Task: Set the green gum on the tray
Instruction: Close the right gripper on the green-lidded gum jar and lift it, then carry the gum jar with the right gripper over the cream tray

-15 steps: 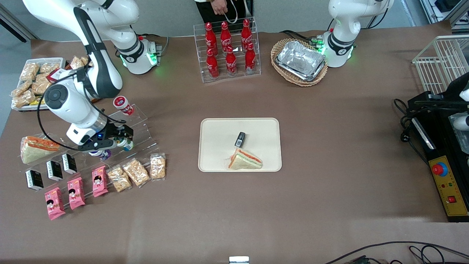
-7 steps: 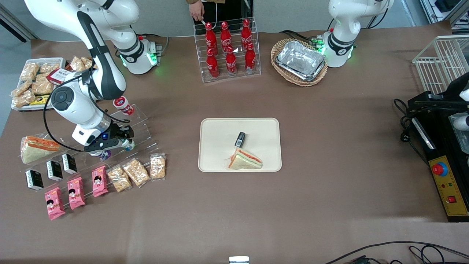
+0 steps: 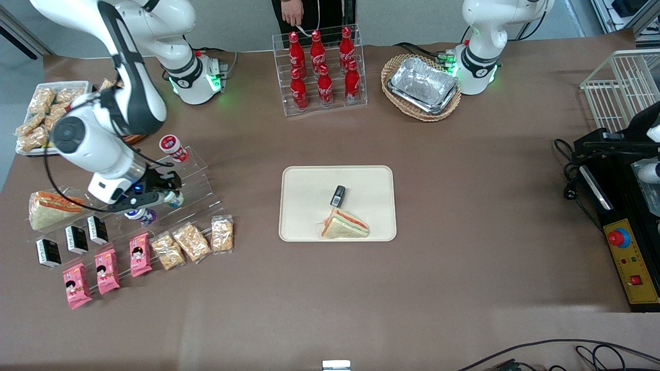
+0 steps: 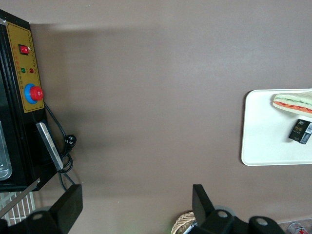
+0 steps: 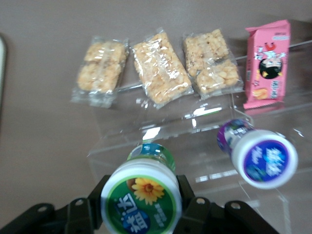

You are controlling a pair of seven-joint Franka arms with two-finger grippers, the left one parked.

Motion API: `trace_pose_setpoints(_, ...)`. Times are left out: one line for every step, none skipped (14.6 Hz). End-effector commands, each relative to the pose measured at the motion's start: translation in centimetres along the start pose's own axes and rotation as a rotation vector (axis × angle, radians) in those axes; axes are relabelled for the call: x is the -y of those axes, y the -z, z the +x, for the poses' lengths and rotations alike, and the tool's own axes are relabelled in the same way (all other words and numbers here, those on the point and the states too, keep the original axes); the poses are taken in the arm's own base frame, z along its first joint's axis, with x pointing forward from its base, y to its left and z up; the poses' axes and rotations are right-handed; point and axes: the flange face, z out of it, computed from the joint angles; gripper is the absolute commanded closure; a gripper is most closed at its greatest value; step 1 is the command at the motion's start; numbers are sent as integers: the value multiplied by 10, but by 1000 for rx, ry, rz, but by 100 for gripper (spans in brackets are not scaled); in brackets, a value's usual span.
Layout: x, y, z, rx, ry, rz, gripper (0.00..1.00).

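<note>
My right gripper (image 3: 167,196) is shut on the green gum (image 3: 174,199) and holds it just above the clear acrylic stand (image 3: 198,178) at the working arm's end of the table. In the right wrist view the gum's green-and-white lid (image 5: 141,197) with a yellow flower sits between the two black fingers (image 5: 189,197). The cream-beige tray (image 3: 309,206) lies at the table's middle, well away from the gripper. It holds a sandwich (image 3: 344,225) and a small black packet (image 3: 337,196). The tray also shows in the left wrist view (image 4: 268,136).
A blue-lidded canister (image 5: 264,157) lies on the stand beside the gum, and a red-lidded one (image 3: 171,147) stands higher up. Nut bars (image 3: 192,241), pink packets (image 3: 107,270), black packets (image 3: 76,239) and a sandwich (image 3: 51,207) lie nearby. Cola bottles (image 3: 319,67) and foil trays (image 3: 423,85) stand farther back.
The wrist has swung and risen a little, and the gripper with the green gum has shifted slightly toward the working arm's end. The fingers have shut on the gum.
</note>
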Motion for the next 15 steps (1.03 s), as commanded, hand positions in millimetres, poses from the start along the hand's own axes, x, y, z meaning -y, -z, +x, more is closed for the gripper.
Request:
trace_pose_setpoints(1, 74, 11, 74, 8, 19, 69)
trace_pose_setpoints(3, 90, 10, 83, 9, 22, 69)
trace_pose_setpoints(4, 108, 9, 86, 8, 24, 69)
trace_pose_setpoints(6, 128, 10, 88, 11, 26, 69)
trace_pose_setpoints(7, 149, 10, 93, 13, 28, 69)
trace_pose_setpoints(9, 168, 11, 93, 16, 33, 69)
trace_pose_setpoints(14, 186, 10, 85, 17, 56, 69)
trace_pose_setpoints(18, 204, 10, 66, 20, 78, 69)
trace_pose_setpoints(21, 220, 8, 66, 18, 93, 69)
trace_pose_setpoints(25, 236, 4, 69, 17, 97, 69)
trace_pose_setpoints(36, 246, 2, 77, -8, 113, 69)
trace_pose_setpoints(59, 250, 1, 90, -44, 118, 68)
trace_pose_setpoints(86, 250, 0, 100, -78, 108, 68)
trace_pose_setpoints(115, 249, -1, 110, -112, 97, 68)
trace_pose_setpoints(146, 248, -4, 117, -152, 84, 68)
